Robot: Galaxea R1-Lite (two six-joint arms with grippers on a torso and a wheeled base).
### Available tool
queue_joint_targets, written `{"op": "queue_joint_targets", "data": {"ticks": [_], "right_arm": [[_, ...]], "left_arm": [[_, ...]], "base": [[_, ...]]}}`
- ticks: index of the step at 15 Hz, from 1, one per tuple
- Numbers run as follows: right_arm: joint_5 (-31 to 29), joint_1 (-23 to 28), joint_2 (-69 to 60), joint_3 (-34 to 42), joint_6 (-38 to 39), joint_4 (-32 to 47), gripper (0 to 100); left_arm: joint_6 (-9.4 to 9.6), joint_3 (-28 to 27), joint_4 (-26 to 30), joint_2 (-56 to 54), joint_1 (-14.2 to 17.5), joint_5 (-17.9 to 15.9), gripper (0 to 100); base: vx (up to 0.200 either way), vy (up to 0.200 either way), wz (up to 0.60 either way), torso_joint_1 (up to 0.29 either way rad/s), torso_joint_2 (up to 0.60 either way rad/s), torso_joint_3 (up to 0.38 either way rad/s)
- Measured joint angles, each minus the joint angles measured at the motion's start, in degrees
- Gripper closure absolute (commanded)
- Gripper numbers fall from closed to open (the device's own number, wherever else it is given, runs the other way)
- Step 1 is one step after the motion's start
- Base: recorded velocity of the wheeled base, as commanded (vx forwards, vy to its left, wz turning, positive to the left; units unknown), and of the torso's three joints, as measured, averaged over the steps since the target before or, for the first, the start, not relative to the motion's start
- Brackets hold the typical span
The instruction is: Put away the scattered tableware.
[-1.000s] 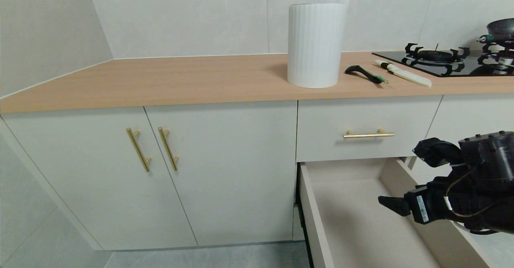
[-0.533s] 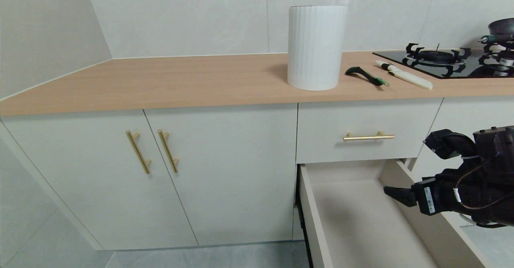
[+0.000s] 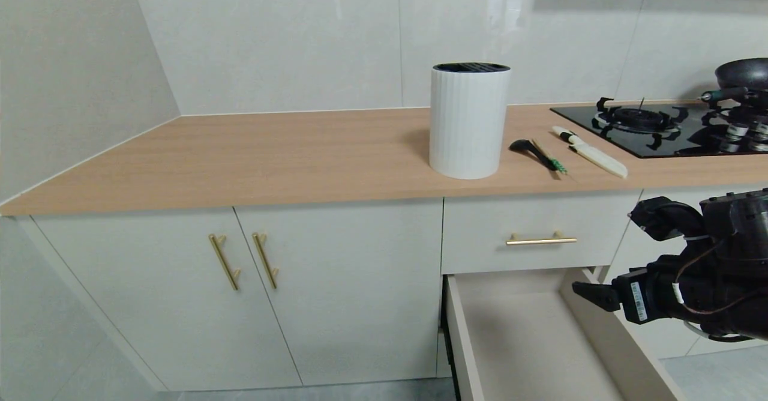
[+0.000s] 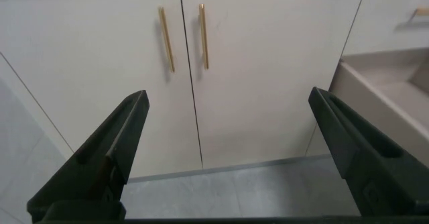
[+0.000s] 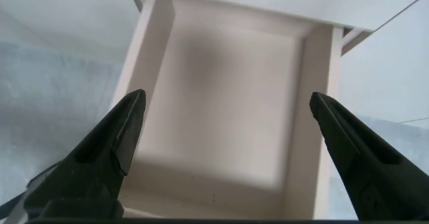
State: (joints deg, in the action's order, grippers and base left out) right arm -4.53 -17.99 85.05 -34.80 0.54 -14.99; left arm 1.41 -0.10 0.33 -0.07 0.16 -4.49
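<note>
Two pieces, knife (image 3: 591, 156) and black-handled tool (image 3: 536, 153), are lying on the counter (image 3: 300, 161) above the open drawer (image 3: 522, 347), awaiting stowing. The right gripper (image 5: 228, 117) over it and the left gripper (image 4: 228, 100) beside it are both hanging spread and empty.

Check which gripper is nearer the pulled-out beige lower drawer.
Right. The right gripper hangs open above the pulled-out beige drawer; the left gripper, also open, faces the white cabinet doors beside it.

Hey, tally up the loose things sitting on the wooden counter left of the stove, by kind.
white ribbed holder: 1
knife: 1
black-handled utensil: 1
Total: 3
</note>
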Motion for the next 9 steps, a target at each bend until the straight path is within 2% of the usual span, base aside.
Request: {"op": "queue_joint_targets", "data": {"ticks": [2, 5, 7, 9], "right_arm": [[-0.02, 0.00, 0.34, -0.04, -0.05, -0.35, 0], [-0.22, 0.06, 0.37, -1.24, -1.60, -1.15, 0], [-0.28, 1.21, 1.35, -7.31, -1.93, -1.10, 0], [-0.41, 3.08, 3.89, -17.07, -2.01, 2.60, 0]], "left_arm": [[0.00, 0.00, 0.02, 0.00, 0.00, 0.00, 0], [0.00, 0.00, 0.02, 0.00, 0.00, 0.00, 0], [0.00, 0.00, 0.05, 0.00, 0.00, 0.02, 0], [0.00, 0.00, 0.02, 0.00, 0.02, 0.00, 0]], "base": [[0.000, 0.000, 0.00, 0.141, -0.44, -0.293], [0.000, 0.000, 0.00, 0.056, -0.15, -0.098], [0.000, 0.000, 0.00, 0.000, 0.00, 0.000], [0.000, 0.000, 0.00, 0.000, 0.00, 0.000]]}}
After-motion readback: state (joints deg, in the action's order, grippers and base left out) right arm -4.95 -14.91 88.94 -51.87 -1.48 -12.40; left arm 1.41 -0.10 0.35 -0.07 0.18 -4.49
